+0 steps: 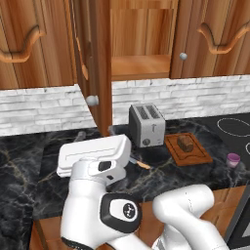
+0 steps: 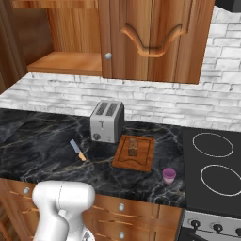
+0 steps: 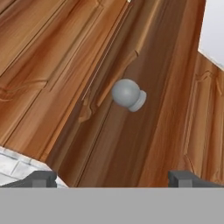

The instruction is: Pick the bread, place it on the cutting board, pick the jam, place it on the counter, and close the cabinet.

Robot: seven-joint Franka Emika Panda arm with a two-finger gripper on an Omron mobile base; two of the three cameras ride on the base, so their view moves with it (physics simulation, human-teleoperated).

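- We see the gripper [image 3: 111, 178] with jaws wide apart, holding nothing, facing the open cabinet door's [image 3: 131, 131] silver knob [image 3: 127, 94].
- The bread [image 2: 133, 146] lies on the cutting board [image 2: 143, 160].
- The jam [image 2: 169, 175] stands on the counter [image 2: 42, 150], near the board.

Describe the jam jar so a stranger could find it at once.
Start at the silver toaster on the black marble counter. In front of it lies the wooden cutting board with the bread; just beyond the board's front corner, toward the stove, stands the jam, a small squat jar with a purple lid.
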